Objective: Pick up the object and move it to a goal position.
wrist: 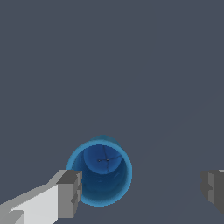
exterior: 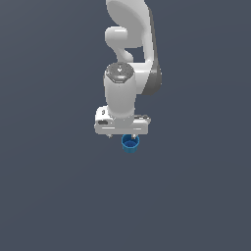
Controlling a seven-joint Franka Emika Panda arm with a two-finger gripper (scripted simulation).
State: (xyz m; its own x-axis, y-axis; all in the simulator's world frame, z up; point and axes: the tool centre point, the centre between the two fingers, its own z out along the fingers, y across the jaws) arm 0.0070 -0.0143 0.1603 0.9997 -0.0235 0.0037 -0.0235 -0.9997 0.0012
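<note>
In the exterior view, the white Franka Panda arm reaches down over a plain, dark slate-grey floor, its wrist pointing straight down and ending in the broad white gripper. The small bright blue round cup with a hollow top sits just under the gripper's body, a little toward the exterior view's right of its middle; its upper edge is partly covered by the white hand, and the small fingertips show just below the hand. In the wrist view, the blue cup stands upright with its open mouth facing the camera, its rim a lighter blue ring around a darker inside. The gripper is spread wide: one grey-padded finger overlaps the cup's rim in the picture, though whether it touches cannot be told, while the other finger stands well apart from the cup, with bare floor between them. Nothing is clamped between the pads.
</note>
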